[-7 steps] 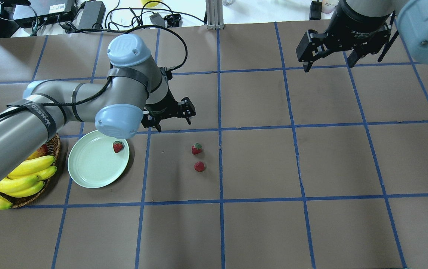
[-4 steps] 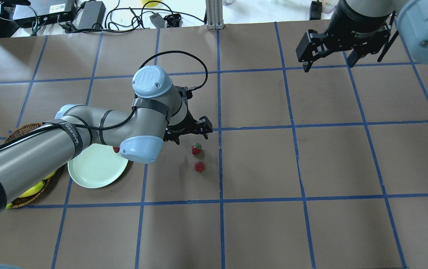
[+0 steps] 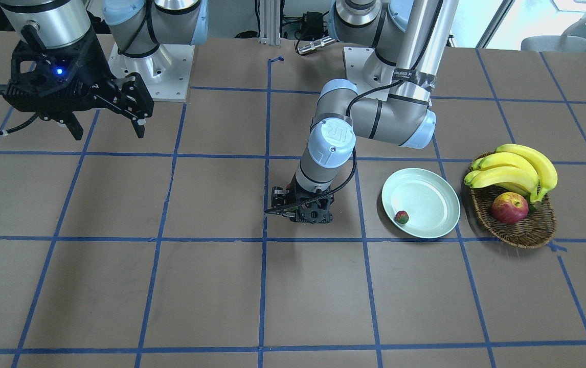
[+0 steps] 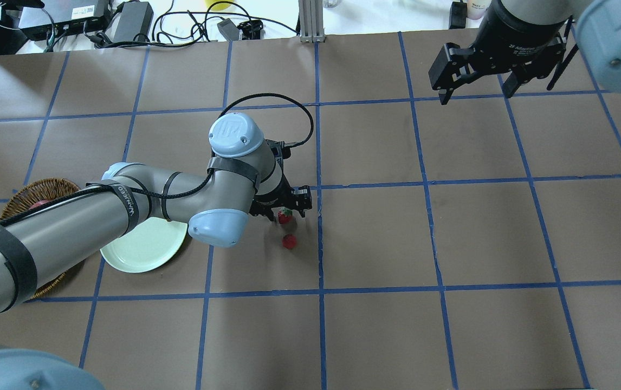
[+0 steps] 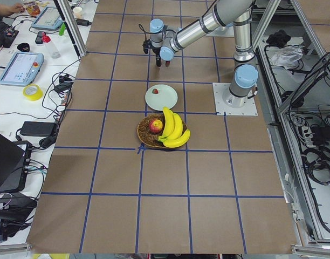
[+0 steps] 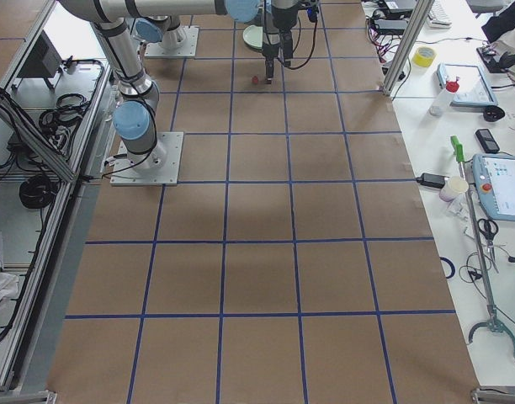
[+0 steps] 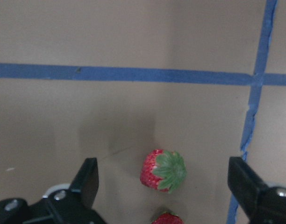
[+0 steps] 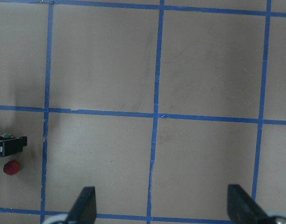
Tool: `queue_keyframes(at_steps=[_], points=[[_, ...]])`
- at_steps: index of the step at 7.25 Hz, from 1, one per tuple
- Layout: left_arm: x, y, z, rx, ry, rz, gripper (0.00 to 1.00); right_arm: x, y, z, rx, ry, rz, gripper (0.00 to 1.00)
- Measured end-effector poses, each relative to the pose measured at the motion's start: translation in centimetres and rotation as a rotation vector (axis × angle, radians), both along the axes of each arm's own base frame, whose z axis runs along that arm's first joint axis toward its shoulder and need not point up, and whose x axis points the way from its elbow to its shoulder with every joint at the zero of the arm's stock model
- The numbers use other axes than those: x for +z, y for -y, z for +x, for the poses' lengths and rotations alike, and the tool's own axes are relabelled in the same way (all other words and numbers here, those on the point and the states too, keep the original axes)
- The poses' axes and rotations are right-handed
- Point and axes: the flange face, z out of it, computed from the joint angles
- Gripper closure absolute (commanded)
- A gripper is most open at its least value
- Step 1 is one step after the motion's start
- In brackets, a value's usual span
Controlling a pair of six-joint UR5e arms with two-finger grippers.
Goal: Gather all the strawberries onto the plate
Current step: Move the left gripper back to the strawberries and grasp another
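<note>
Hanging with fingers spread wide, the left pincer (image 7: 162,164) has one strawberry (image 7: 163,170) lying on the counter (image 7: 133,107) right between them, a second strawberry (image 7: 166,218) just nearer its wrist, and a third strawberry (image 3: 401,217) well apart on the plate (image 3: 428,191). The berry between the fingers looks light, small and likely squashy, so close gently across the red body, not the leafy cap.

Three strawberries (image 4: 289,241) are in view, along with one mint-green plate (image 3: 421,194), one brown wicker basket (image 3: 528,234), one red-yellow apple (image 3: 509,208), one bunch of yellow bananas (image 3: 515,171) and two grey robot arms (image 4: 72,238).
</note>
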Motion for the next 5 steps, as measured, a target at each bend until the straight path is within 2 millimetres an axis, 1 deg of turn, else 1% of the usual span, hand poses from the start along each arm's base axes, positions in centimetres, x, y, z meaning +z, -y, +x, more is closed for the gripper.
queue_keyframes(at_steps=[2, 3, 4, 5], points=[[0.4, 0.2, -0.1, 0.001, -0.006, -0.002, 1.0, 0.0, 0.1, 0.0, 0.001, 0.001, -0.004, 0.0], [1.2, 0.5, -0.1, -0.002, -0.003, -0.014, 1.0, 0.0, 0.1, 0.0, 0.001, 0.0, -0.01, 0.0], [2.5, 1.2, 0.5, 0.007, 0.001, -0.019, 1.0, 0.0, 0.2, 0.0, 0.001, 0.0, -0.013, 0.0], [4.4, 2.8, 2.1, 0.037, 0.019, -0.01, 1.0, 0.1, 0.2, 0.0, 0.001, 0.0, -0.014, 0.0]])
